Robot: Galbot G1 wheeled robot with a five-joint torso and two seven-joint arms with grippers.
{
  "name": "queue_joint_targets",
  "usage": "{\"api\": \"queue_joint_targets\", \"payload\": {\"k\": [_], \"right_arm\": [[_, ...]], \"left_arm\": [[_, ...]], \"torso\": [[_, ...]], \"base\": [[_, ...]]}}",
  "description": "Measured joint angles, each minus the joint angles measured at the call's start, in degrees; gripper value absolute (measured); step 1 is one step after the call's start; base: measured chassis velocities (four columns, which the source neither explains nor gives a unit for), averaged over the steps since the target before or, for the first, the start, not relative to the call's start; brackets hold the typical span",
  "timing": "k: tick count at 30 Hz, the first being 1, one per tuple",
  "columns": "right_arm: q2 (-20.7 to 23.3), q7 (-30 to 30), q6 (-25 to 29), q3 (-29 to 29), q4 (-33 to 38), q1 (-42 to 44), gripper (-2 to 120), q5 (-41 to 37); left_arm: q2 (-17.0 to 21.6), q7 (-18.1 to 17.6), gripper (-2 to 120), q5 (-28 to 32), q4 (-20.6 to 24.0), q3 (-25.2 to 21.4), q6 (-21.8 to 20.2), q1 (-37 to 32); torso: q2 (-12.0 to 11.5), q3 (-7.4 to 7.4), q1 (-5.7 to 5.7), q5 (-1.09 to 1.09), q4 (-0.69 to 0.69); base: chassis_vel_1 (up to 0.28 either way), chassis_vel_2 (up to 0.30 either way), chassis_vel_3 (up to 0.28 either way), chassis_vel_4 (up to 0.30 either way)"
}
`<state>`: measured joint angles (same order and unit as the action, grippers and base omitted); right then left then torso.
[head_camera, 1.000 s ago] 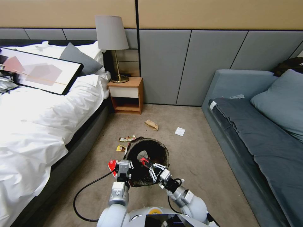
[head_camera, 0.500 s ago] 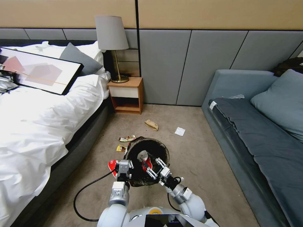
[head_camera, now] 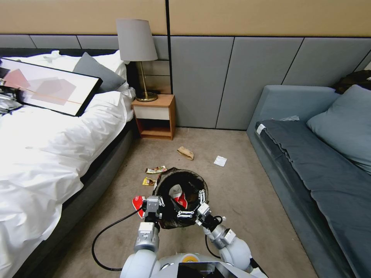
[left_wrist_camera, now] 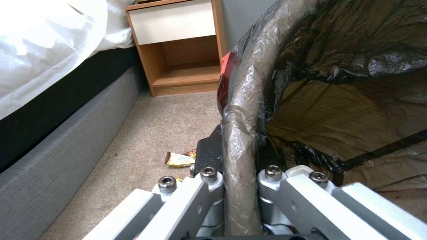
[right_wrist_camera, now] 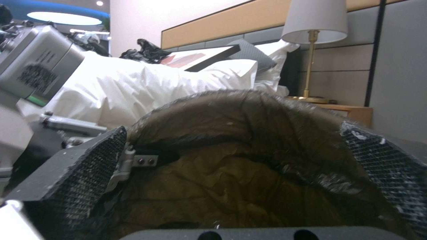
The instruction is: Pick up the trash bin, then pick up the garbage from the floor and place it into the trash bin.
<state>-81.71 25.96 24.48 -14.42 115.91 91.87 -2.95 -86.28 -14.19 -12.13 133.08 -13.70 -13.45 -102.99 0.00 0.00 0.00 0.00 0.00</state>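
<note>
The trash bin, lined with a black bag, hangs tilted over the carpet. My left gripper is shut on its near-left rim, and the fingers clamp the liner-covered rim. At the bin's near-right rim my right gripper stands open, pads wide apart over the liner. A red-and-white packet lies inside the bin. On the floor lie more garbage pieces: a brown paper bag, a white slip, two wrappers and a red packet.
A bed with white bedding runs along the left, with a framed picture on it. A wooden nightstand with a lamp stands at the wall. A grey sofa borders the right. Open carpet lies between them.
My right gripper opened over the bin. The left gripper still holds the bin.
</note>
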Motion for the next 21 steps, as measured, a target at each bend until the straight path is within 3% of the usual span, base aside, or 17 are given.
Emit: {"api": "queue_joint_targets", "payload": {"k": [4,12,21], "right_arm": [[-0.5,-3.0,0.0,0.0,2.4,0.5,114,0.6],[-7.7,-22.7,-2.1,-4.3,14.1,8.1,107,7.5],[-10.7,-28.1,-0.7,-7.9,14.6,13.8,100,7.0]], "left_arm": [[0.1,0.0,1,0.0,0.1,-0.1,0.0,0.0],[0.2,-0.2,1,0.1,0.0,-1.0,0.1,-0.2],[0.3,-0.3,1,0.7,0.7,-1.3,0.2,-0.4]], "torso": [[0.0,0.00,0.00,0.00,0.00],[0.0,0.00,0.00,-0.01,-0.01],[0.0,0.00,0.00,0.00,0.00]], "base": [[0.000,0.000,0.000,0.000],[0.000,0.000,0.000,0.000],[0.000,0.000,0.000,0.000]]}}
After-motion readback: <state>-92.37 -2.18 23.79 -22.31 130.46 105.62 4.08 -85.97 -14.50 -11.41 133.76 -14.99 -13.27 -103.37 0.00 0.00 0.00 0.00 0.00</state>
